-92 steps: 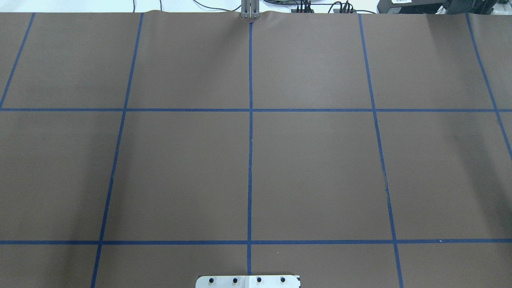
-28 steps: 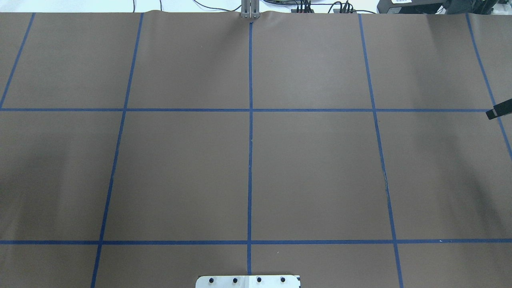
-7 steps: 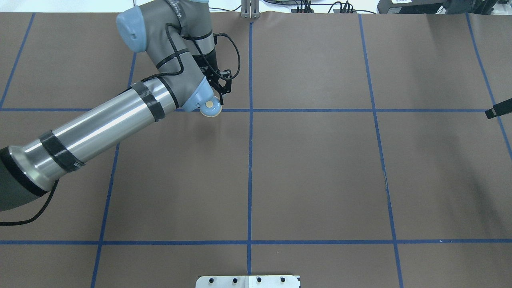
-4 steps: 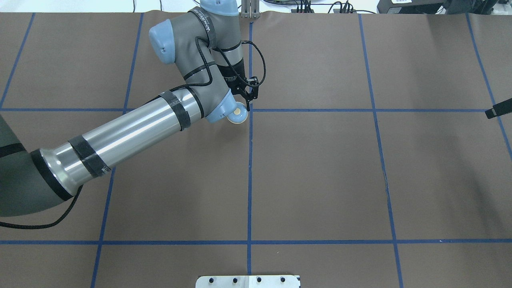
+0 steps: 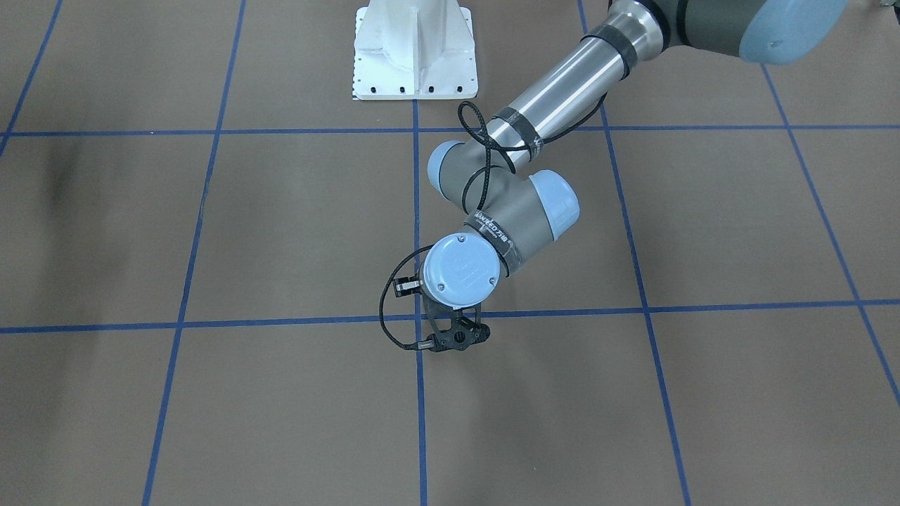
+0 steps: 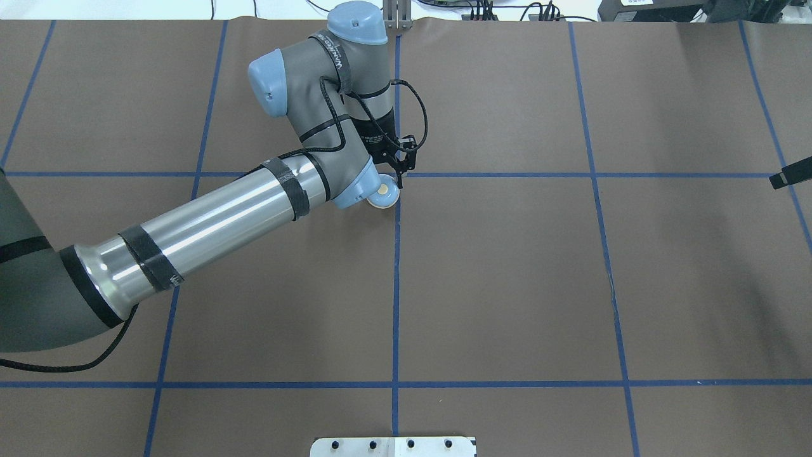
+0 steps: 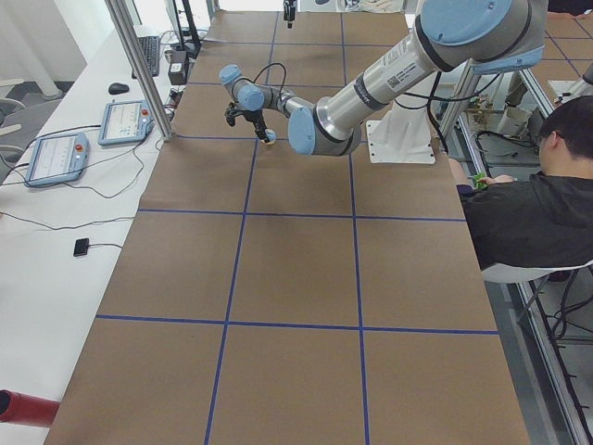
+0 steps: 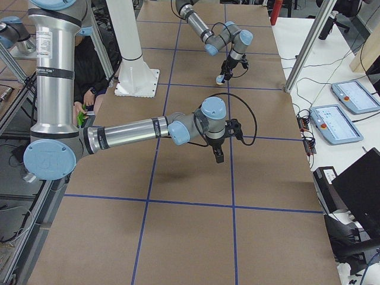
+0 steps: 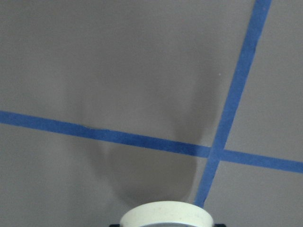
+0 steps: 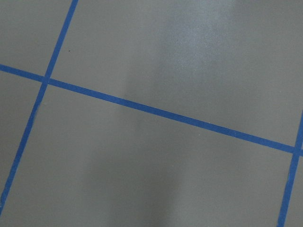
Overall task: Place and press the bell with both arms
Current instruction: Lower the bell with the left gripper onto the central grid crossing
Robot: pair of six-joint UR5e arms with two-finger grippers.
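One bell (image 6: 384, 194), two claws of mine. From the left edge my left arm (image 6: 209, 219) reaches to mid-table (image 6: 507, 285), nearer the far edge. There my left claw (image 6: 396, 179) grips the bell over a tape (image 6: 397, 285) crossing, wide worktop all around. My right claw (image 6: 785, 177) pokes in at the right edge; I cannot tell its opening.

Lit brightly and evenly.
Threw soft shadows on the surface (image 6: 507, 285); glared palely in the right wrist view.
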